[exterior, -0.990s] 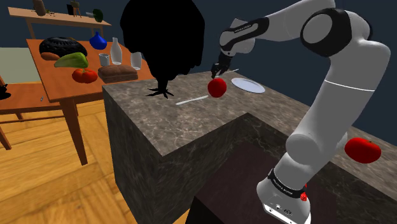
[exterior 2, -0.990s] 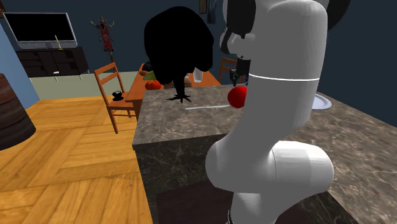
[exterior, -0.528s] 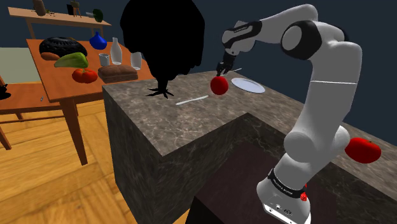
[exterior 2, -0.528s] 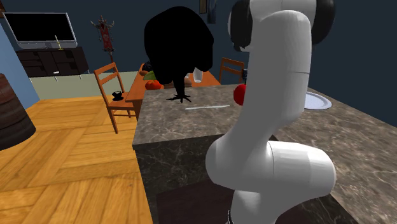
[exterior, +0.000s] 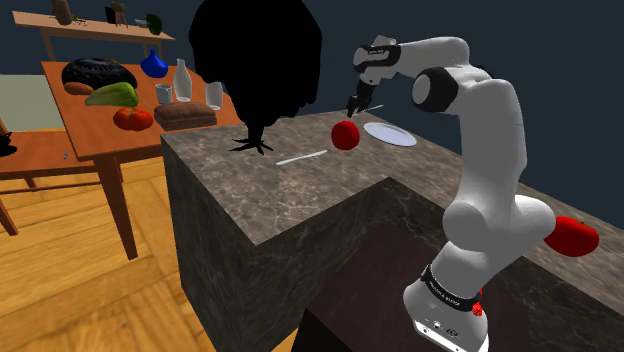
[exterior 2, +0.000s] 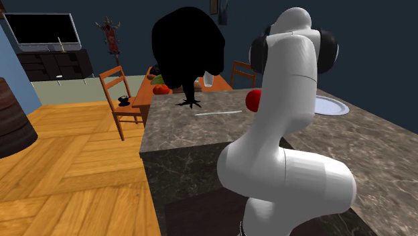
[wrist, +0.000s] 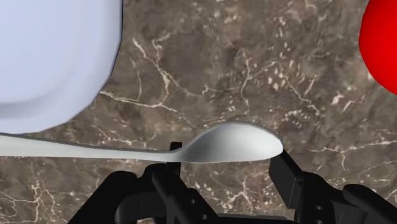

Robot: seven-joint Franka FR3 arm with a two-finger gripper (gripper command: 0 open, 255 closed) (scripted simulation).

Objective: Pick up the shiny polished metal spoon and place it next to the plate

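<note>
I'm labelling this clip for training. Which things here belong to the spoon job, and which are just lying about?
In the job: spoon, clasped in the gripper; white plate.
Lying about: red fruit by the plate; thin pale utensil on the counter; another red fruit.

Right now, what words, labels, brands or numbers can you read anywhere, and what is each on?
No text can be read.
White lettering on the dark band at the arm's foot, above the stand: too small to read.
The spoon and plate bear no markings.
</note>
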